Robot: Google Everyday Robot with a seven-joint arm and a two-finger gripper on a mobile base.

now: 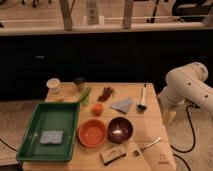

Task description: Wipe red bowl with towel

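Observation:
The red bowl (92, 132) sits upright and empty on the wooden table (150, 120), near the front middle. The grey-blue towel (121, 105) lies folded flat behind it, about mid-table. My white arm (190, 86) stands off the table's right edge. My gripper (170, 116) hangs well above table height beside that edge, well to the right of the towel and bowl, touching neither.
A dark maroon bowl (120, 130) sits right of the red one. A green tray (47, 131) holding a blue sponge (51, 136) is at the left. Also here: an orange fruit (97, 108), a black brush (142, 98), a fork (147, 146), a white cup (53, 85) and a dark jar (79, 83).

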